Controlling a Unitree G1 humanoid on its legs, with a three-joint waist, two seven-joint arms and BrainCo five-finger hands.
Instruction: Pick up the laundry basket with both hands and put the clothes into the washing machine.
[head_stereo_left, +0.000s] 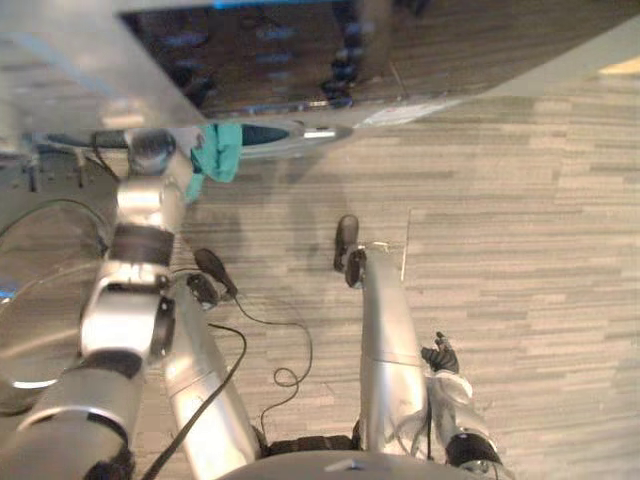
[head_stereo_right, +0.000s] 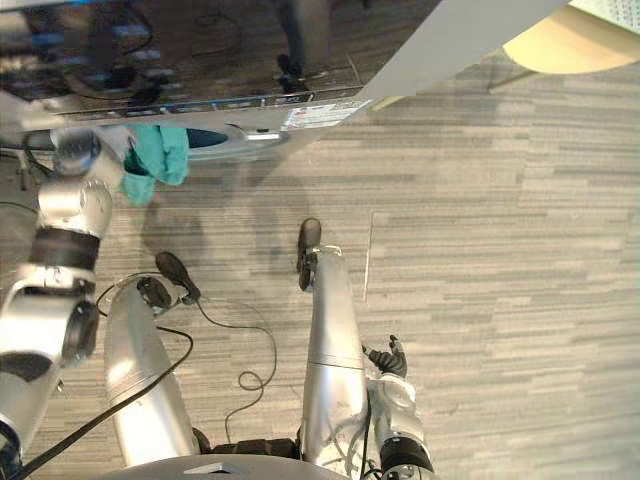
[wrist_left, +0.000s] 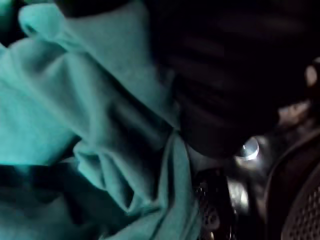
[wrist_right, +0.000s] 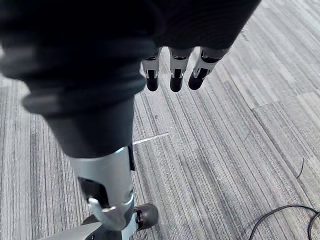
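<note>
- Cloth in teal (head_stereo_left: 218, 150) bunched against left hand (wrist_left: 225, 85) at washing machine (head_stereo_left: 300, 60) door opening.
- Could not tell that hand's grip, fingers hidden.
- Showed right hand (head_stereo_left: 440, 356) low over carpet (head_stereo_left: 500, 200), fingers (wrist_right: 176, 80) straight, empty.

Left hand (wrist_left: 225, 85) extended far forward, up high — right hand (head_stereo_left: 440, 357) hangs low (fingers (wrist_right: 176, 80) loosely straight).

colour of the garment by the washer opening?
The garment is plain teal; it shows best in the left wrist view.
</note>
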